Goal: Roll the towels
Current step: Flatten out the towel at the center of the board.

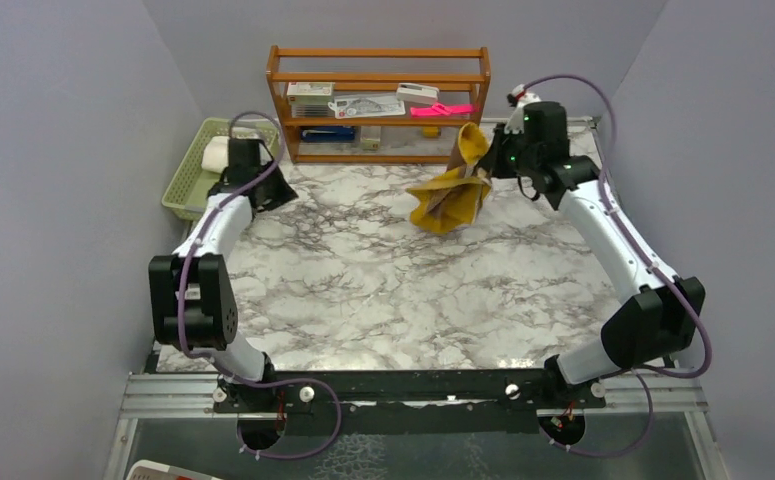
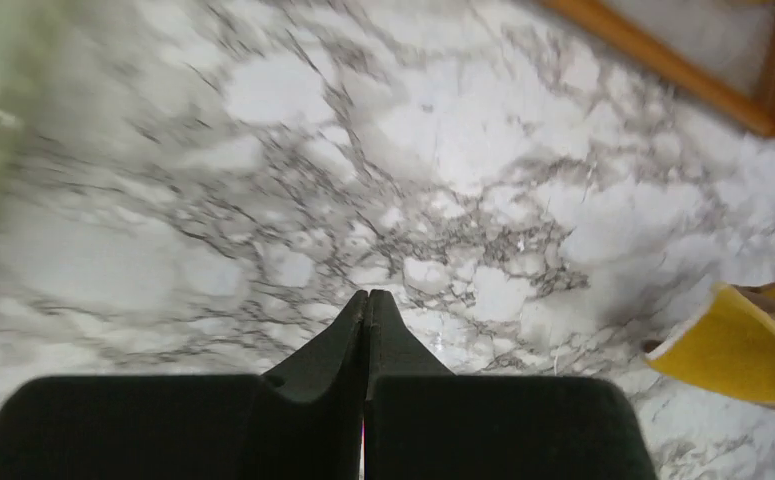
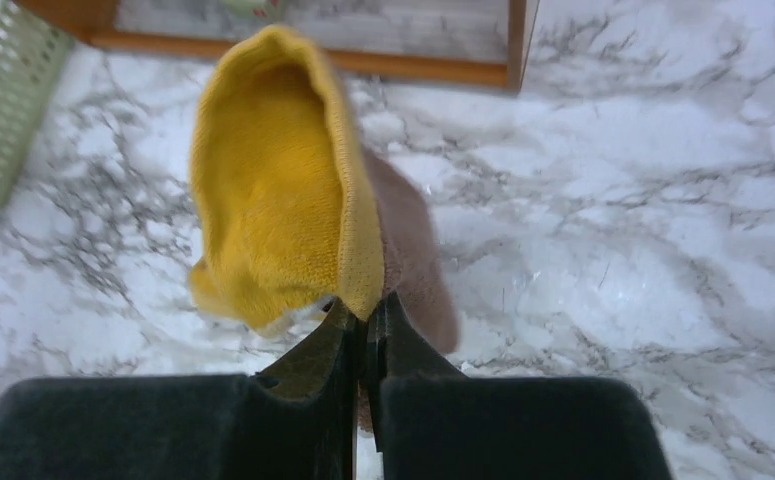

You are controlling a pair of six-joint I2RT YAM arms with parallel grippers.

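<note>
A: Where is the brown towel (image 3: 293,210)?

B: Off the far right part of the table (image 1: 383,290), hanging from the right gripper (image 3: 366,312). The jaws are pressed together on its edge, with the mustard-yellow trim pinched between the two dark fingertips.

A: What shape is it in?

B: Bunched, not flat. From the wrist it is a soft hood: fuzzy yellow knit on the inside, a ribbed yellow hem along the rim and dull brown down the outer side. From above it droops in loose crumpled folds, with yellow and brown patches mixed.

A: Does it touch the marble?

B: Its lowest folds sit very near the top; I cannot tell whether they rest on it.

A: And the cream towel (image 1: 215,152)?

B: It is a pale, rounded lump in the green basket (image 1: 185,190) at the far left, partly hidden behind the left arm.

A: What about the left gripper (image 2: 367,300)?

B: It is pressed shut with nothing in it, the black fingers meeting in a thin seam. It hangs over bare marble just beside the basket, well apart from the brown towel.

A: What surrounds them?

B: A glossy white slab veined in grey. At the back stands a wooden shelf (image 1: 378,100) with orange-brown rails, holding small flat items.
</note>
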